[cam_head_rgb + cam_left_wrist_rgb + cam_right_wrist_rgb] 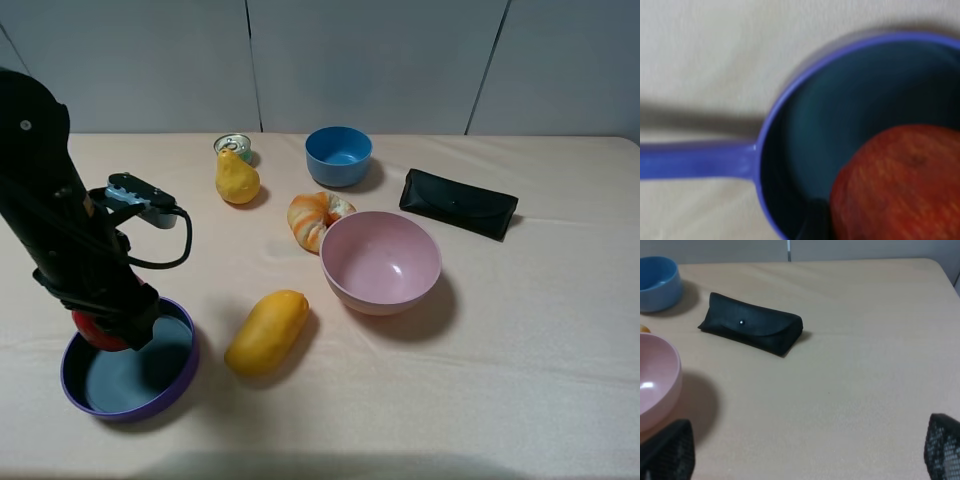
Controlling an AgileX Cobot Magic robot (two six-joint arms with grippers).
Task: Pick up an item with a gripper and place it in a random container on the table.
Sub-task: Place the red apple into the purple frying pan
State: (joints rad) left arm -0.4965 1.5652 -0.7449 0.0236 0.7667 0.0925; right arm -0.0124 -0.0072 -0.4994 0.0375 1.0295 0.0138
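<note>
Peach-clothed table [520, 400] is carrying the purple pan [120, 382] — the left gripper [106, 324] is hanging straight over its bowl with the red apple [895, 185] between its fingers, held above the pan.

1. Pink bowl [380, 265]: large, round, upright, empty; taken as the clock centre for the entries below.
2. Blue bowl [339, 155]: smaller, upright, empty; at 11 o'clock, apart from the pink bowl.
3. Black case [459, 204]: soft, oblong, flap closed with a small stud, lying flat; at 2 o'clock.
4. Striped orange-and-cream pastry [315, 218]: curled; at 10 o'clock, just beside the pink rim.
5. Yellow pear [236, 180]: upright; at 10 o'clock, farther out.
6. Small tin can [232, 145]: pull-ring top; at the pear's 12 o'clock, partly hidden by it.
7. Yellow-orange mango [266, 331]: lying tilted; at 8 o'clock.
</note>
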